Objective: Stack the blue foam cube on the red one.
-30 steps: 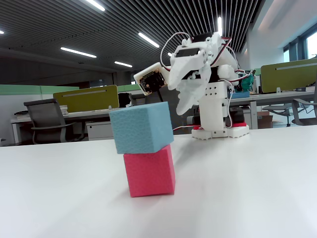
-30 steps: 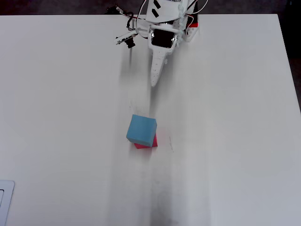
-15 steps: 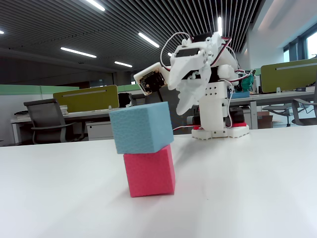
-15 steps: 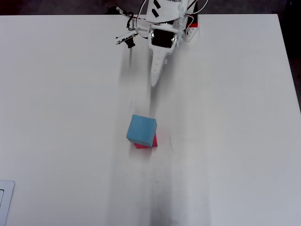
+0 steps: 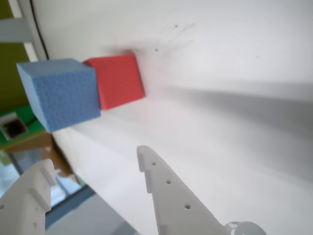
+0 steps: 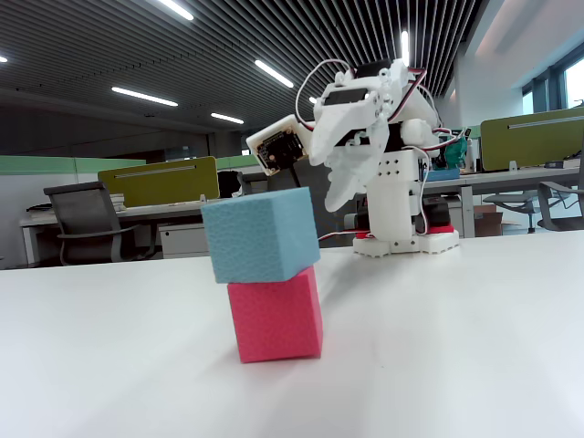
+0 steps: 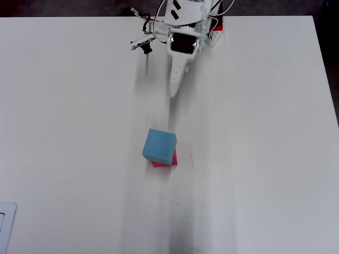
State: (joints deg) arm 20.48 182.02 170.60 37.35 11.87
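Note:
The blue foam cube (image 6: 260, 234) rests on top of the red one (image 6: 276, 315), turned slightly and overhanging to the left in the fixed view. From overhead, the blue foam cube (image 7: 159, 146) covers most of the red one (image 7: 172, 159). The wrist view lies on its side, with the blue foam cube (image 5: 61, 93) beside the red one (image 5: 117, 81). My gripper (image 5: 94, 157) is open and empty, with a clear gap between its white fingers. It hangs raised near the arm's base, well back from the stack (image 6: 339, 203) (image 7: 173, 94).
The white table (image 7: 254, 159) spreads wide on all sides of the stack. The arm's base (image 6: 401, 239) stands at the far edge. A pale flat object (image 7: 4, 225) shows at the overhead view's lower left corner. Office desks and chairs lie beyond the table.

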